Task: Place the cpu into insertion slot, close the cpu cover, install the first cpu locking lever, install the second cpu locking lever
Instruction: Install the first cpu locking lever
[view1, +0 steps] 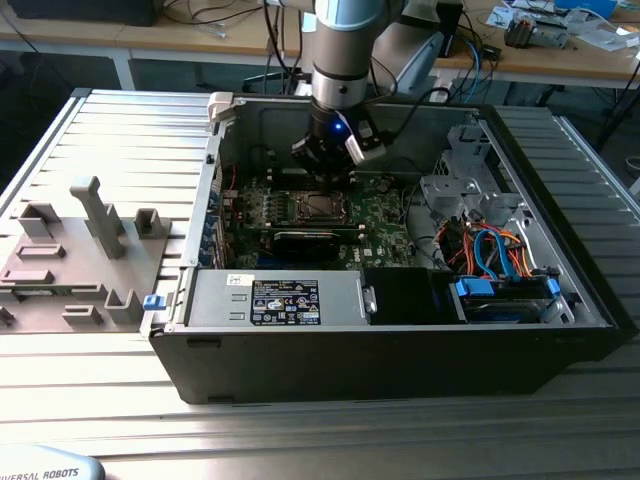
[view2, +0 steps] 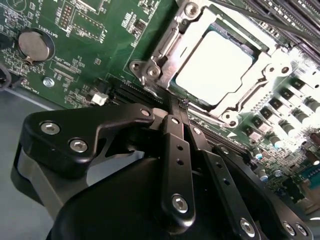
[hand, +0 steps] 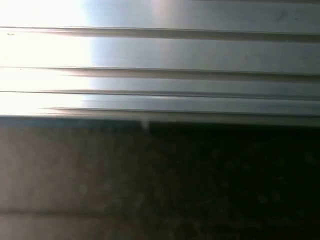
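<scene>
Hanging low inside the open computer case (view1: 400, 330), the gripper (view2: 181, 102) has its jaws drawn together into a narrow point with nothing between them, a shape that suits pushing or hooking a thin wire lever better than carrying anything. In the second wrist view the tips sit just beside the near edge of the socket on the green circuit board (view2: 100, 55), close to a screw post and a metal hinge piece at the socket's corner. The cpu (view2: 214, 67) already lies flat in the insertion slot (view2: 197, 104), its pale metal top shining through the central cut-out of the cpu cover (view2: 247, 87), which lies down over it like a frame; so the chip is seated and the cover looks closed. Whether either locking lever is latched I cannot tell. In the exterior view the arm (view1: 345, 60) comes straight down over the board, the socket (view1: 320, 208) showing just below it, and the case rests on a ribbed metal worktop (view1: 120, 130).
</scene>
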